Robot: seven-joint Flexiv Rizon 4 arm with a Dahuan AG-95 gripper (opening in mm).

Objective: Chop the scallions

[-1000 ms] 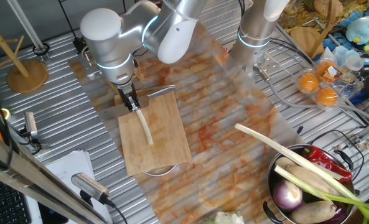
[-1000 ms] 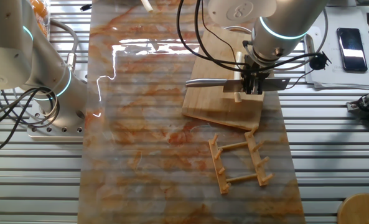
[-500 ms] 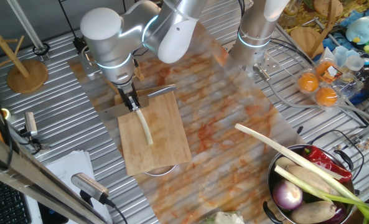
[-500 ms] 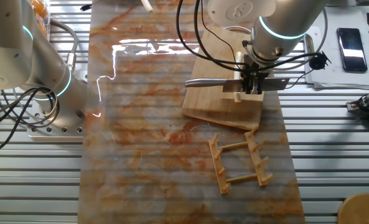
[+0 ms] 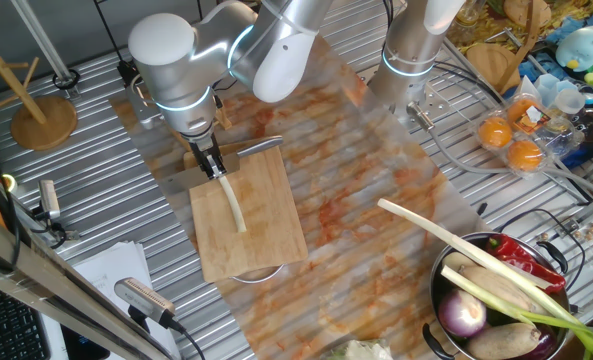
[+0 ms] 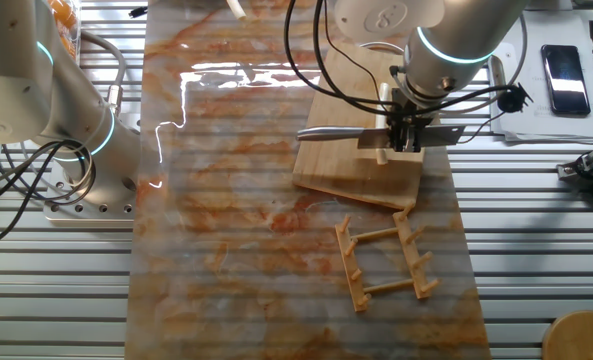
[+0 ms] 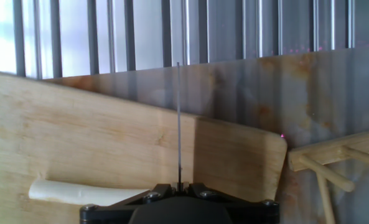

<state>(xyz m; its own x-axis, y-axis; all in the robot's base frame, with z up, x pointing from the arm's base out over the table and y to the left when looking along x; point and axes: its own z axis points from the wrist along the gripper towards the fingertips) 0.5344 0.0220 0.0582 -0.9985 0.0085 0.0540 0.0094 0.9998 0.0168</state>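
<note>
A thin cream-white scallion stalk [image 5: 235, 206] lies on the wooden cutting board [image 5: 268, 232]. My gripper [image 5: 214, 168] stands at the stalk's far end, shut on a knife. The knife's blade [image 5: 262, 147] lies along the board's far edge. In the other fixed view the blade [image 6: 334, 131] points right from the gripper [image 6: 401, 135], and the stalk [image 6: 386, 98] runs under it across the board [image 6: 341, 168]. In the hand view the blade [image 7: 178, 124] shows edge-on as a thin line from the gripper [image 7: 178, 186], with the stalk [image 7: 78, 192] at the lower left on the board [image 7: 84, 140].
A small wooden rack [image 6: 386, 262] lies just beside the board; it also shows in the hand view [image 7: 333, 158]. A metal pot [image 5: 438, 288] at the front right holds a purple onion [image 5: 463, 315], a red chilli and a long leek [image 5: 446, 238]. A second arm's base [image 6: 86, 150] stands nearby.
</note>
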